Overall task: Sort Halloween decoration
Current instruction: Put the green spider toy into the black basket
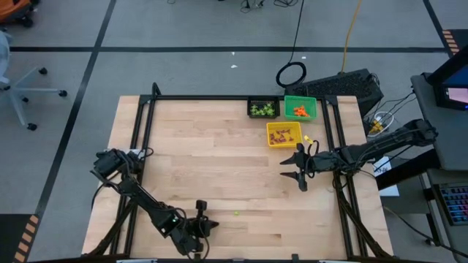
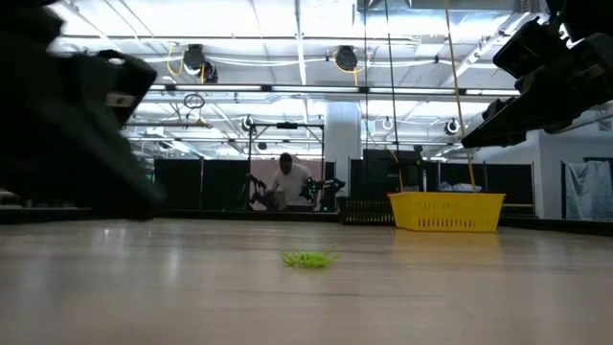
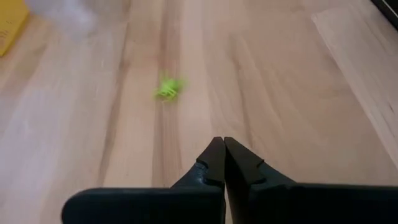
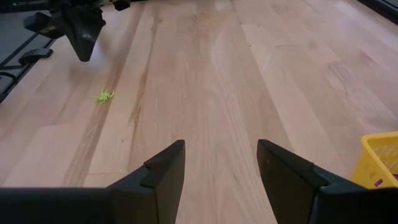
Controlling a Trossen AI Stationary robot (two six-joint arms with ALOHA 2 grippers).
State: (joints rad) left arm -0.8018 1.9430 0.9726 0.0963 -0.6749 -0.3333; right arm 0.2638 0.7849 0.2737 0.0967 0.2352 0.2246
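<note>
One tiny light-green spider trinket (image 1: 235,213) lies flat on the bare wooden tabletop

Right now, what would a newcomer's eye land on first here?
A lone light-green trinket on bare wood near the table's front, apart from everything. The left gripper, shut and empty, sits just short of it. At the far right, three bins, black, green and yellow, hold sorted pieces, with the open right gripper beside the yellow one.

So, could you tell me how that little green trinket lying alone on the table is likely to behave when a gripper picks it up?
The green trinket looks spidery with thin legs, so it is probably very light and may skid when nudged. Lying flat and low on the table, it seems unlikely to roll. The legs may flex between fingertips, so it could slip out.
</note>
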